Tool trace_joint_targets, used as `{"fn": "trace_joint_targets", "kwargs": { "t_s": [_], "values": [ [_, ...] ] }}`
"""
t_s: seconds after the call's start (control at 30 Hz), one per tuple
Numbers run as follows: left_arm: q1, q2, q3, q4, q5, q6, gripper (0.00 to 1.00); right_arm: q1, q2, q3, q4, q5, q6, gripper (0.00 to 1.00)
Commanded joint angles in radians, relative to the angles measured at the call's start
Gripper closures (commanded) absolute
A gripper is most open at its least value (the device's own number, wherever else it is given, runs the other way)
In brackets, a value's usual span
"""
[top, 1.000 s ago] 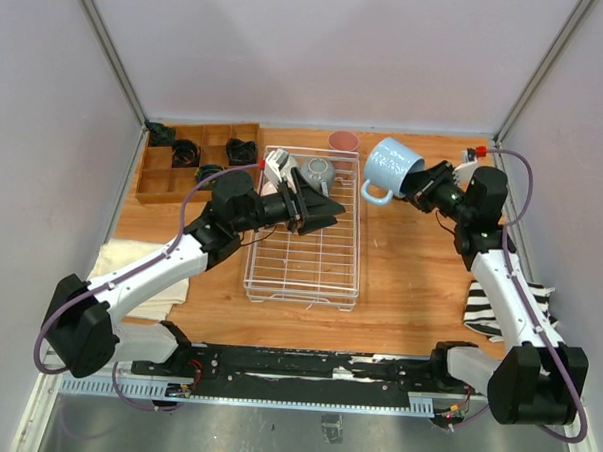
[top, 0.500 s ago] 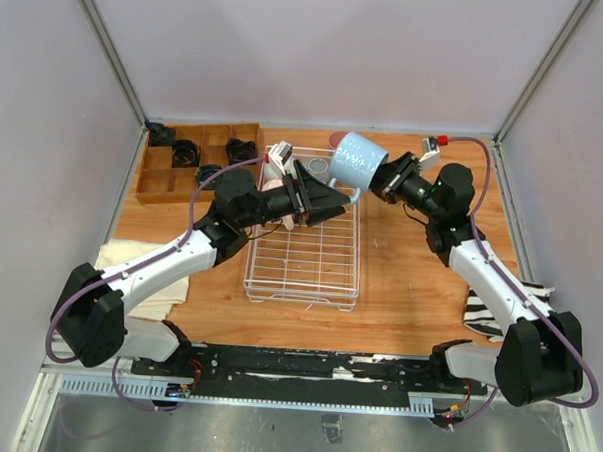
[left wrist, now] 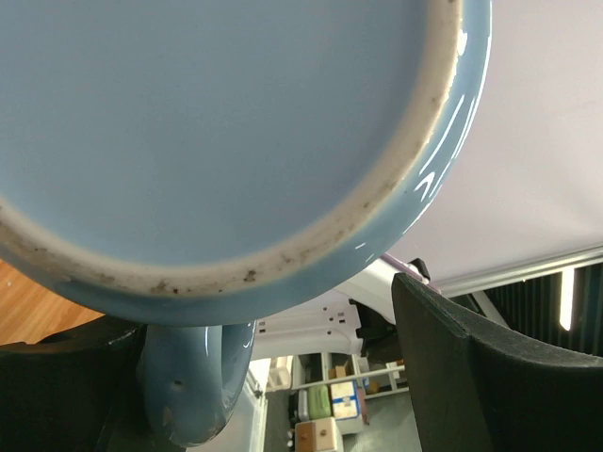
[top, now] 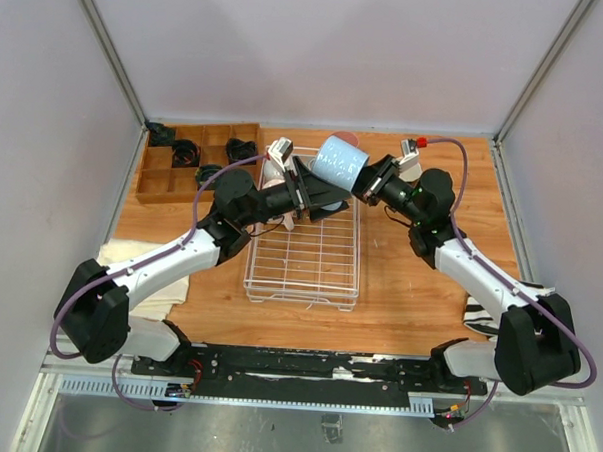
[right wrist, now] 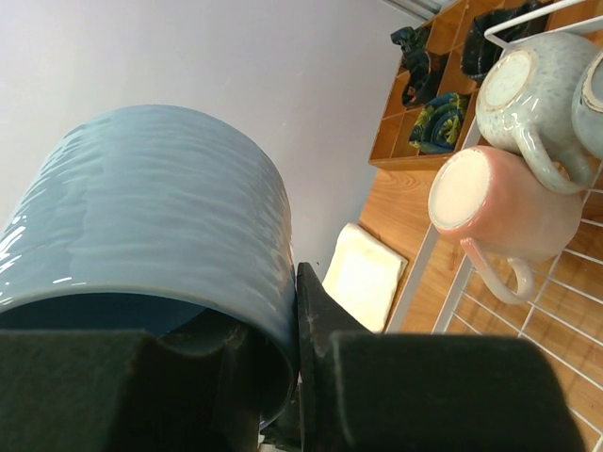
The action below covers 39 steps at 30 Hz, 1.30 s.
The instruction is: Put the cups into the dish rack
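My right gripper (top: 369, 179) is shut on the rim of the light blue mug (top: 341, 160), one finger inside and one outside (right wrist: 325, 311). It holds the mug tilted in the air over the far end of the white wire dish rack (top: 302, 271). My left gripper (top: 318, 197) is open just beside the mug. In the left wrist view the mug's base (left wrist: 217, 122) fills the frame and its handle (left wrist: 184, 386) hangs between the jaws. A pale pink mug (right wrist: 499, 202) and a grey-green mug (right wrist: 542, 89) lie in the rack. The pink tumbler (top: 350, 139) is partly hidden behind the blue mug.
A brown wooden compartment tray (top: 164, 175) with black coiled objects stands at the far left. A cream cloth (top: 130, 259) lies at the near left. A striped cloth (top: 483, 312) lies at the right under the right arm. White walls enclose the table.
My right gripper has carried the light blue mug leftwards from right of the rack to over its far end. My left gripper has reached a little farther, beside the mug.
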Motion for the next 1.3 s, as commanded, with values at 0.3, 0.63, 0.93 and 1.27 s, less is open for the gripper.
{"fn": "trace_joint_targets", "kwargs": {
  "t_s": [0.3, 0.63, 0.93, 1.27],
  "values": [
    [0.035, -0.05, 0.014, 0.046, -0.031, 0.009, 0.32, 0.031, -0.031, -0.032, 0.185, 0.016, 0.017, 0.99],
    [0.056, -0.06, 0.032, -0.062, 0.001, 0.064, 0.34, 0.03, -0.02, 0.006, 0.073, -0.065, -0.049, 0.99],
    [0.057, -0.045, 0.025, -0.043, 0.017, 0.027, 0.35, 0.036, -0.012, 0.006, 0.08, -0.062, -0.073, 0.99],
    [0.049, -0.022, 0.057, -0.106, 0.042, 0.06, 0.46, 0.051, -0.003, 0.018, 0.053, -0.052, -0.092, 0.99]
  ]
}}
